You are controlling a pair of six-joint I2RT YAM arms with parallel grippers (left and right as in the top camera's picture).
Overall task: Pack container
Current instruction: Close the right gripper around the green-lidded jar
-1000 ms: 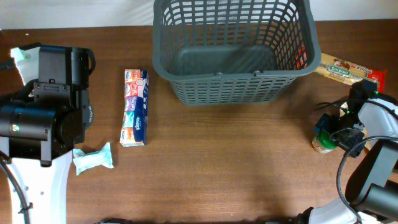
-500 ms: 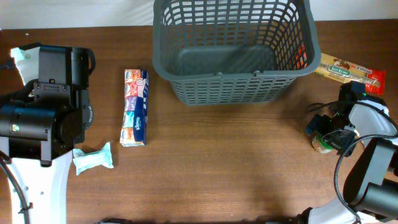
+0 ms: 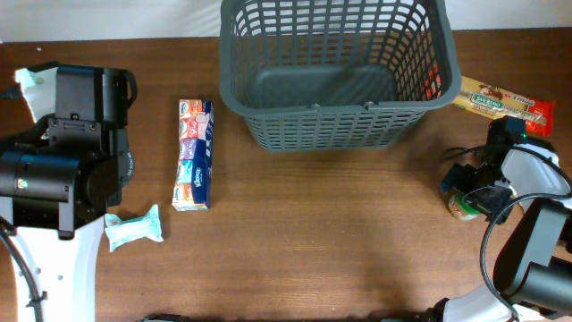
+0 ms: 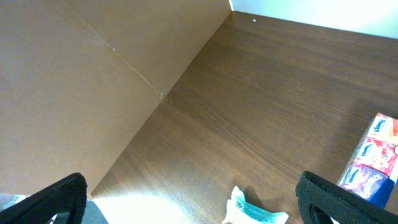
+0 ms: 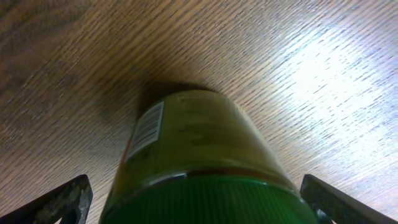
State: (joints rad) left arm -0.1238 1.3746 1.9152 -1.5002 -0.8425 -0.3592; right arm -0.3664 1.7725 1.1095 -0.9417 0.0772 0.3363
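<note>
1. The counter [image 3: 340, 233] is brown wood, seen from above.
2. The basket [image 3: 331, 125] stands upright at the middle of the far edge. No item shows on its solid bottom.
3. It looks stiff and light, and it would likely slide if nudged. The thick rim seems the best hold, since the slotted walls could snag a finger.
4. The left hand [image 4: 199, 208] hangs at the left edge, its fingers spread over bare wood and holding nothing.
5. The right hand [image 5: 205, 205] is near the right edge, spread astride the jar [image 5: 193, 137] with a gap on each side.
6. The tissue pack [image 3: 194, 154] lies left of the basket, a small gap from it.
7. The snack bar [image 3: 500, 100] lies just beside the basket's right wall.
8. The wipes [image 3: 134, 227] lie near the left edge.
</note>
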